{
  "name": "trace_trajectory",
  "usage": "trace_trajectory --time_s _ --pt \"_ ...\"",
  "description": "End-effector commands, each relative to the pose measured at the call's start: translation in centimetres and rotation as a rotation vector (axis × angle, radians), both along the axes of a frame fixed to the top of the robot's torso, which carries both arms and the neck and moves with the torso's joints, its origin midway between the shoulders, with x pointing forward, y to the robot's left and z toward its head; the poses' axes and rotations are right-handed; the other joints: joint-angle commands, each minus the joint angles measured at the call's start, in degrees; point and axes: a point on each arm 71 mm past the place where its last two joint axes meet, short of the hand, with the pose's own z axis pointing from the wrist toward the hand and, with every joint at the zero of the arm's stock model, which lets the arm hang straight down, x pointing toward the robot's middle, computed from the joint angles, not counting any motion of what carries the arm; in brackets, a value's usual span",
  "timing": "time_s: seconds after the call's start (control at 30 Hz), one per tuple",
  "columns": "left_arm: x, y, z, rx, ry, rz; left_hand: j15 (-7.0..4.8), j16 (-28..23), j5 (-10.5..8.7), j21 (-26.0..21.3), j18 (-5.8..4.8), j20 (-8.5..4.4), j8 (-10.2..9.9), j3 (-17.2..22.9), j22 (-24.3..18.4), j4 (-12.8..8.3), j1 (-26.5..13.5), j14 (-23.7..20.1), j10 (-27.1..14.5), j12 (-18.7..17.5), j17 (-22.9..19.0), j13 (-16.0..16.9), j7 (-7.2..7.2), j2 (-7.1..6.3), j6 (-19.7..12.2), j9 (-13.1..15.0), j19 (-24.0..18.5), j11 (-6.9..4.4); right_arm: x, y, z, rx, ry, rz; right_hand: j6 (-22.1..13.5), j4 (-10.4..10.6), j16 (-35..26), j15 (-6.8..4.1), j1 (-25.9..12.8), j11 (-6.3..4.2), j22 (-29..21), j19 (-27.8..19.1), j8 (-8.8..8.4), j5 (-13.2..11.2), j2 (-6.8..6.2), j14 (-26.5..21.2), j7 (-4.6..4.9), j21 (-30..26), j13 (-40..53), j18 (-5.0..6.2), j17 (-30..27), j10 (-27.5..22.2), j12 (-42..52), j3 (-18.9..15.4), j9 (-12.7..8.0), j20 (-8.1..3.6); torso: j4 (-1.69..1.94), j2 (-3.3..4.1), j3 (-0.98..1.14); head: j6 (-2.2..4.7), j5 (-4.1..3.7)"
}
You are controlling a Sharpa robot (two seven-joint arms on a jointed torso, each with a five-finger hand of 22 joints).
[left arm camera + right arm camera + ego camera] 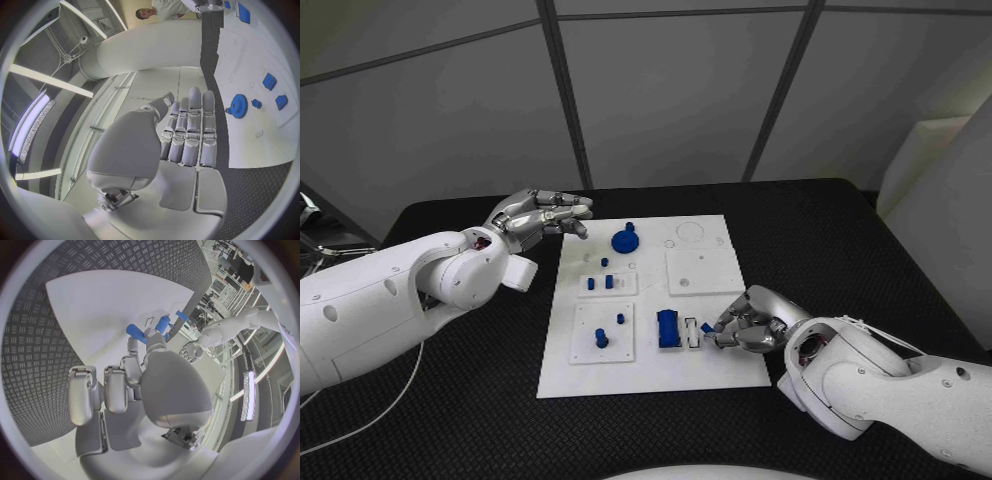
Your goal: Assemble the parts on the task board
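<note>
Here the right hand [744, 327] sits at the near right part of the white task board [711, 372], fingertips pinching a small blue part [707, 327] just beside a white slotted block [691, 331] and a blue rectangular block [668, 329]. Both blocks run lengthwise away from the robot, so the part seems bound leftward into that cluster (a judgement only). The left hand [538, 215] hovers off the board's far left corner, fingers stretched out and holding nothing, near a blue gear [626, 240]. The parts look like smooth moulded plastic; the black table [862, 250] has a ribbed mat texture.
</note>
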Motion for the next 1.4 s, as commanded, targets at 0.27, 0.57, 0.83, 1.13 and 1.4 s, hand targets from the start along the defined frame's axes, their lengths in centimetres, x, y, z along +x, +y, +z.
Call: trace_trajectory --time_s 0.27,0.57,0.83,1.13,1.4 --pt "-0.1 -0.1 0.2 -0.009 -0.002 -0.011 0.11 -0.4 0.05 -0.3 0.12 0.19 -0.3 -0.2 -0.1 -0.3 0.2 0.4 -0.4 -0.3 0.0 -0.1 -0.19 0.48 -0.4 0.1 0.0 0.14 0.4 1.0 -0.5 0.041 0.036 -0.005 1.3 2.5 0.5 -0.23 -1.9 -0.63 15.1 6.0 0.47 -1.2 1.8 4.0 -0.38 0.3 0.1 -0.43 5.7 0.9 0.6 -1.2 0.0 -0.54 -0.02 -0.02 0.0 -0.01 0.26" --pt "-0.1 -0.2 0.2 -0.01 -0.001 -0.016 0.11 -0.4 0.06 -0.3 0.11 0.19 -0.3 -0.2 -0.1 -0.3 0.2 0.4 -0.4 -0.3 0.0 -0.1 -0.18 0.47 -0.4 0.1 0.0 0.15 0.8 1.8 -1.0 0.03 0.058 0.005 2.5 3.7 0.5 -0.41 -3.2 -0.87 15.1 6.0 0.85 -1.6 1.54 4.0 -0.72 0.3 0.3 -0.43 5.7 1.0 0.8 -1.9 0.4 -0.66 -0.05 -0.01 0.04 -0.04 0.38" --pt "-0.1 -0.3 0.2 -0.011 0.0 -0.019 0.11 -0.4 0.06 -0.3 0.11 0.19 -0.3 -0.2 -0.1 -0.3 0.2 0.4 -0.4 -0.3 0.0 -0.1 -0.18 0.47 -0.4 0.1 0.0 0.15 1.1 2.4 -1.3 0.022 0.061 0.012 2.7 4.2 0.4 -0.47 -3.7 -0.92 15.1 6.0 0.87 -1.7 1.43 4.0 -0.77 0.3 0.3 -0.43 5.6 1.0 0.7 -2.1 0.6 -0.72 -0.04 -0.03 0.03 -0.08 0.42" --pt "-0.1 -0.2 0.1 -0.01 0.001 -0.019 0.13 -0.4 0.08 -0.3 0.11 0.2 -0.3 -0.2 -0.1 -0.3 0.2 0.3 -0.4 -0.3 0.0 -0.1 -0.18 0.45 -0.4 0.1 0.0 0.16 1.1 3.0 -1.2 0.029 0.051 0.029 2.8 5.3 0.4 -0.47 -4.8 -0.91 15.1 6.0 0.81 -2.3 0.69 4.0 -0.75 0.3 0.3 -0.43 5.6 1.0 0.7 -3.0 0.8 -0.76 -0.08 -0.05 0.04 -0.07 0.57" --pt "-0.1 -0.2 0.1 -0.009 0.004 -0.021 0.13 -0.4 0.08 -0.3 0.11 0.2 -0.3 -0.2 -0.1 -0.3 0.2 0.3 -0.4 -0.3 0.0 -0.1 -0.18 0.45 -0.4 0.1 0.0 0.16 1.1 3.2 -1.1 0.03 0.04 0.039 3.6 8.7 0.3 -0.33 -10.7 -0.74 15.1 6.0 0.84 -15.6 -1.34 4.0 -0.61 0.3 0.5 -0.43 5.6 1.1 0.8 -4.7 1.9 -0.65 -0.06 -0.08 0.05 -0.02 0.53"
